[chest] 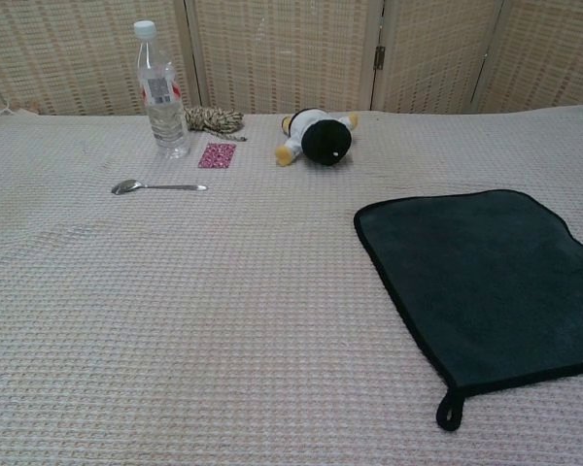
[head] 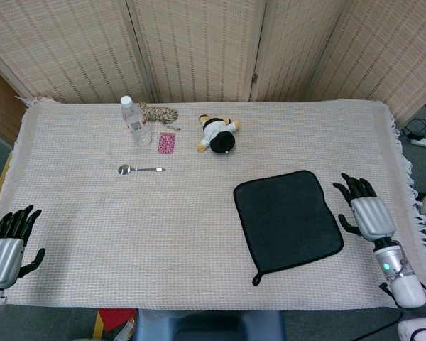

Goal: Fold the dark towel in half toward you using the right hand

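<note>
Head view: dark towel (head: 287, 219) flat and unfolded in the lower right of the frame, hanging loop (head: 256, 279) at its near corner; right hand (head: 363, 210) just beside its right edge, fingers spread, holding nothing; left hand (head: 9, 241) at the lower left edge, likewise spread and empty. Chest view: towel (chest: 491, 282) spread across the right half, neither hand visible; bottle (chest: 159, 90), spoon (chest: 156, 186) and plush toy (chest: 316, 136) along the upper part.
</note>
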`<action>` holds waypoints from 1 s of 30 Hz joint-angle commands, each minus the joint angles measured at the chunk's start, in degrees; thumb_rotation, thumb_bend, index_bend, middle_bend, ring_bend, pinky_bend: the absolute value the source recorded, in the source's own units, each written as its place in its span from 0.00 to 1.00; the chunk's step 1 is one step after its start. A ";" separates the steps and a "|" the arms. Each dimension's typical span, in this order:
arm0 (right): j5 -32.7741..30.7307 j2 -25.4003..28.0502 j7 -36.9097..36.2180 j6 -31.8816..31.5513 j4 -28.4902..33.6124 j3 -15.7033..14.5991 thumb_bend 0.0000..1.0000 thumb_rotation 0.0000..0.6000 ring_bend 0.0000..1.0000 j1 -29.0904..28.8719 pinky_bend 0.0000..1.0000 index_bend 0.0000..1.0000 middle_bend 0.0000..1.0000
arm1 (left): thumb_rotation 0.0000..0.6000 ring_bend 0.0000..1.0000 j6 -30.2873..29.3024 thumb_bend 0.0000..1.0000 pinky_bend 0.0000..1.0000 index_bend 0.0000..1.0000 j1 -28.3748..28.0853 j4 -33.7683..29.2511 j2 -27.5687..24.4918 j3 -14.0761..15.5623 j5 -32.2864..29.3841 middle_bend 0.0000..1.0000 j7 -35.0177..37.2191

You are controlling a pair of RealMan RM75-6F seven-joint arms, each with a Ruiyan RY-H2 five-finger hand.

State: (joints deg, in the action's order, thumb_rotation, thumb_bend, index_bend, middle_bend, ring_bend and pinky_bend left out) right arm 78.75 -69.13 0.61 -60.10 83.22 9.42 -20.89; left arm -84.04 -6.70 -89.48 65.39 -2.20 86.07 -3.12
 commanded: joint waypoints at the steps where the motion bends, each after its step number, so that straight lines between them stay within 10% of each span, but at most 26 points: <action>1: -5.33 -4.59 0.86 11.40 -6.85 4.55 0.49 1.00 0.00 -10.61 0.00 0.23 0.00 | 1.00 0.00 -0.51 0.46 0.00 0.00 0.32 -0.11 -0.15 -0.15 -0.14 0.05 0.34; 30: -14.12 -28.33 0.94 30.44 -38.70 5.03 0.49 1.00 0.07 -30.73 0.00 0.41 0.09 | 1.00 0.00 1.20 0.58 0.00 0.00 -0.30 0.65 -3.70 1.07 2.24 0.05 14.94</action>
State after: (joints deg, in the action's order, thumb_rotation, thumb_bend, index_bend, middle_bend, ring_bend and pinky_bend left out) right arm 63.89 -95.19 2.85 -30.92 47.44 14.84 -50.24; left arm -82.58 -6.99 -89.04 62.10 -1.24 87.80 10.89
